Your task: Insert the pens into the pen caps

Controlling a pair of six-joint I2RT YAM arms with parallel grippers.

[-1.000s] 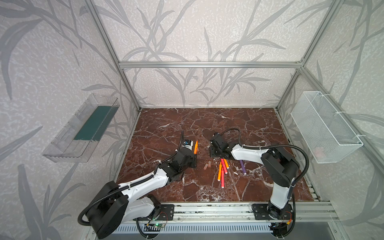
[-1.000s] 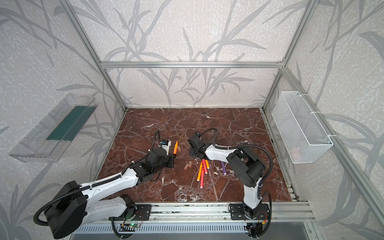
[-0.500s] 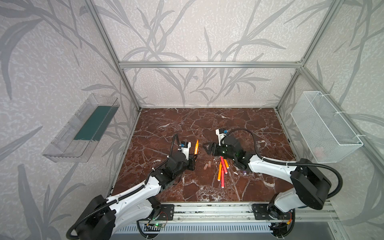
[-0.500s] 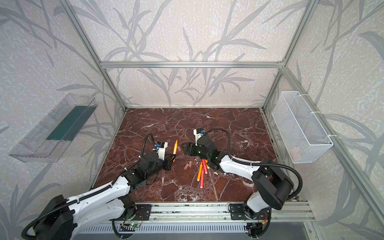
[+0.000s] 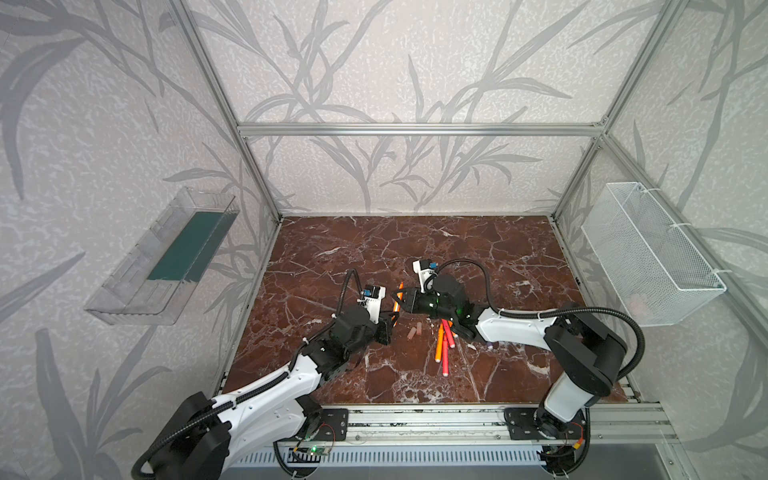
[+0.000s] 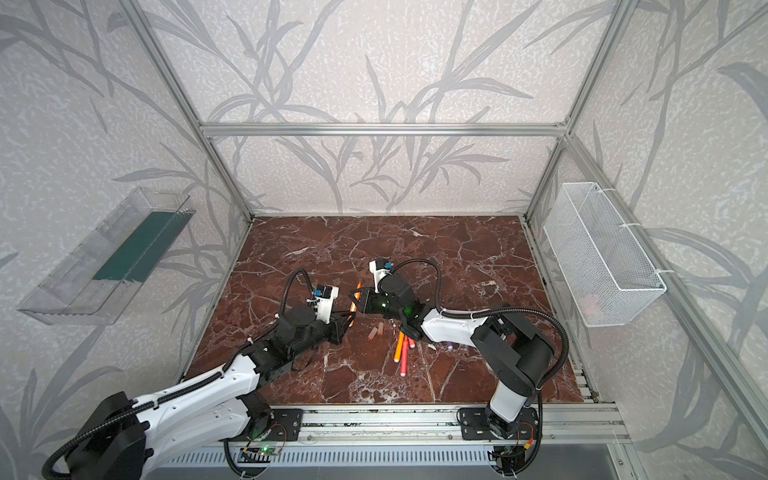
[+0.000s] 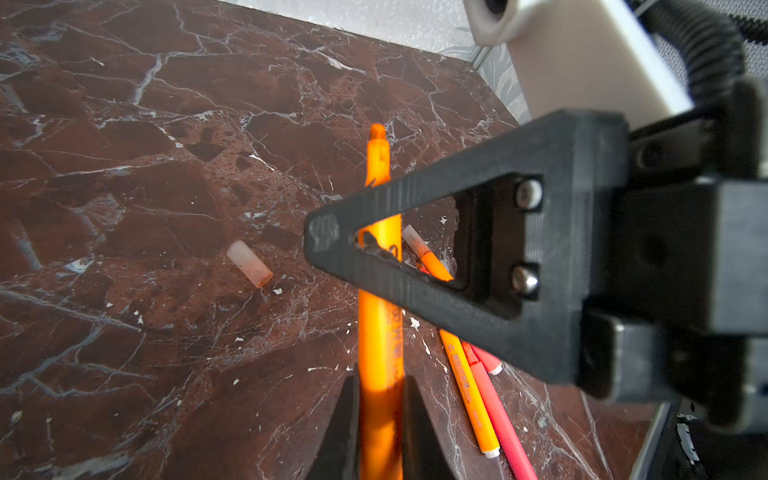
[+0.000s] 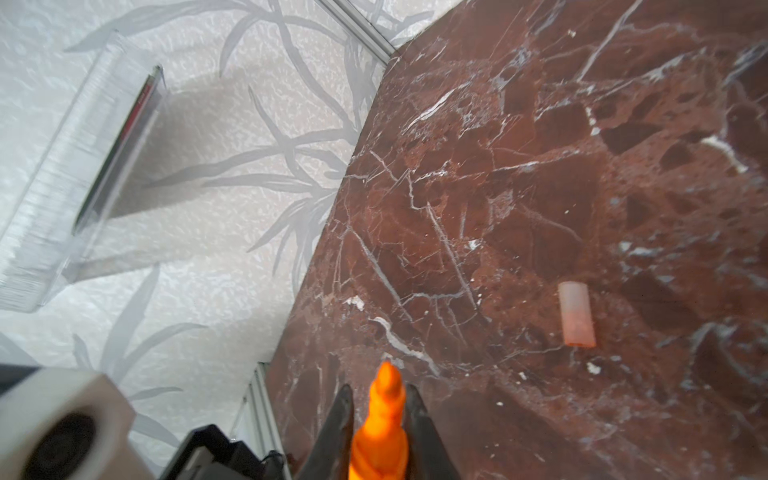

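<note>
Marble top (image 5: 374,249): three loose caps (image 5: 412,333) (image 5: 420,329), one orange pen (image 7: 380,332) gripped.

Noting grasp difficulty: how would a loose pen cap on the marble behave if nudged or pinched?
The pen cap, a short round tube lying on its side, would probably roll if nudged. It looks small, translucent and light, so a pinch might flick it away.
</note>
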